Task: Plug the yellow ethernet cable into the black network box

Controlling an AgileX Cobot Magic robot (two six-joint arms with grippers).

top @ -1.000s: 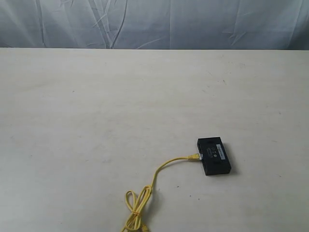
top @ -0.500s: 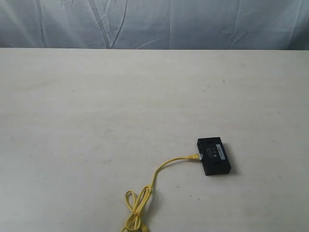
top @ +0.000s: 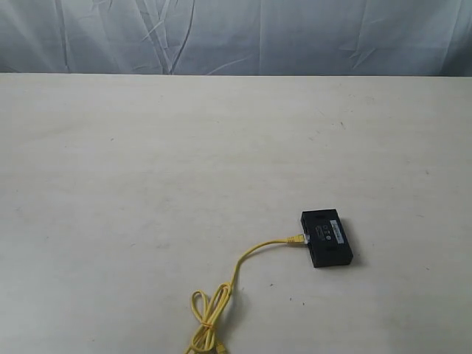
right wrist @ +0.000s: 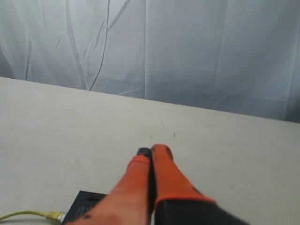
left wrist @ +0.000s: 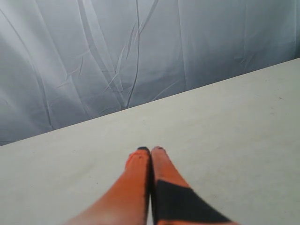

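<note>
The black network box (top: 327, 238) lies flat on the table right of centre, white label strip on top. The yellow ethernet cable (top: 243, 261) runs from a loose loop at the front edge up to the box, and its plug (top: 296, 239) meets the box's left side. In the right wrist view the box (right wrist: 86, 205) and the cable's plug (right wrist: 55, 216) show beside my right gripper (right wrist: 151, 151), which is shut and empty above the table. My left gripper (left wrist: 150, 150) is also shut with nothing in it, over bare table. Neither gripper appears in the exterior view.
The pale table (top: 147, 162) stretches wide around the box. A wrinkled grey-white curtain (top: 236, 37) hangs behind its far edge.
</note>
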